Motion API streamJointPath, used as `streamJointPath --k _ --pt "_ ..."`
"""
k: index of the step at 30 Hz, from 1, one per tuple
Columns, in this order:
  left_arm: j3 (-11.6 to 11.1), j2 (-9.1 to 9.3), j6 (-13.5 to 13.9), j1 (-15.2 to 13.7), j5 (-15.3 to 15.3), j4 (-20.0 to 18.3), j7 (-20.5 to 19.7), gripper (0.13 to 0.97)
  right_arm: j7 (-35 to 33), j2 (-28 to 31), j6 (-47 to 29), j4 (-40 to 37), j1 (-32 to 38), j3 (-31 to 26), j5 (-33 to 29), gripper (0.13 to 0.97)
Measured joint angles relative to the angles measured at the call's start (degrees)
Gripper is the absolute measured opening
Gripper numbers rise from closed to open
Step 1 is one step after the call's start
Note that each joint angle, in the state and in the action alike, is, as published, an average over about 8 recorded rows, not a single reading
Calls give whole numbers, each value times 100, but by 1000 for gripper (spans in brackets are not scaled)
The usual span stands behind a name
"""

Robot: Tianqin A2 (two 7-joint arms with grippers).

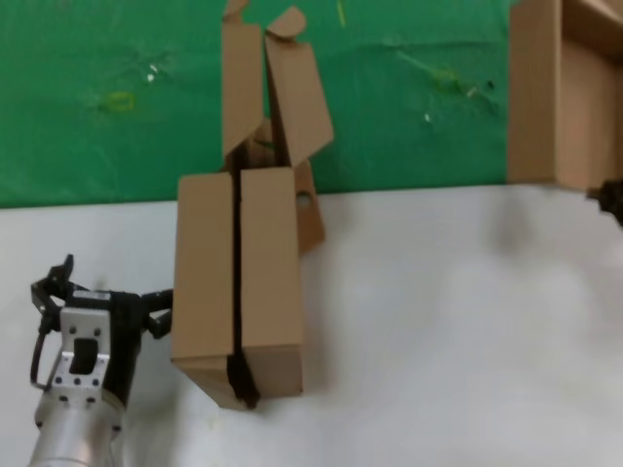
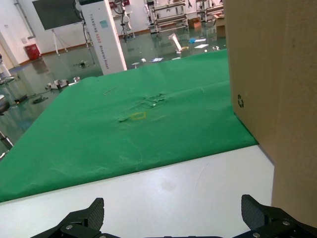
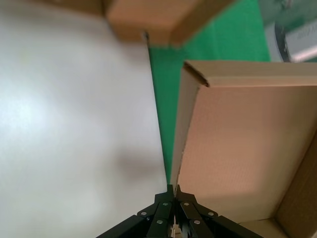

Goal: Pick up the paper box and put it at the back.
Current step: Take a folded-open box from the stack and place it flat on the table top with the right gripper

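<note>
The paper box (image 1: pixel 560 92), a plain brown carton, hangs at the far right, open side showing, over the line where the green cloth (image 1: pixel 117 97) of the back meets the white table. My right gripper (image 1: pixel 608 197) shows only at the right edge. In the right wrist view my right gripper (image 3: pixel 174 191) is shut on the thin wall of the paper box (image 3: pixel 237 144). My left gripper (image 1: pixel 102 302) sits low at the front left, open and holding nothing, just left of a standing carton. In its wrist view the left gripper (image 2: pixel 173 213) spans bare table.
Two brown cartons (image 1: pixel 238 282) stand side by side mid-table, their tall lids (image 1: pixel 273 88) rising over the cloth. One carton wall (image 2: pixel 277 99) is close beside my left gripper. The white table (image 1: pixel 458 321) stretches between the cartons and the right arm.
</note>
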Motion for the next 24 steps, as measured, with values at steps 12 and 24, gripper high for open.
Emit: streamJointPath --k 12,24 --pt "17 -34 -21 12 -48 -29 4 966 1088 -904 -2577 -95 2907 -2293 -2286 149" --pt "31 -72 -9 12 -85 -44 -18 966 1757 -1244 -3012 -762 4322 -4188 -2662 149"
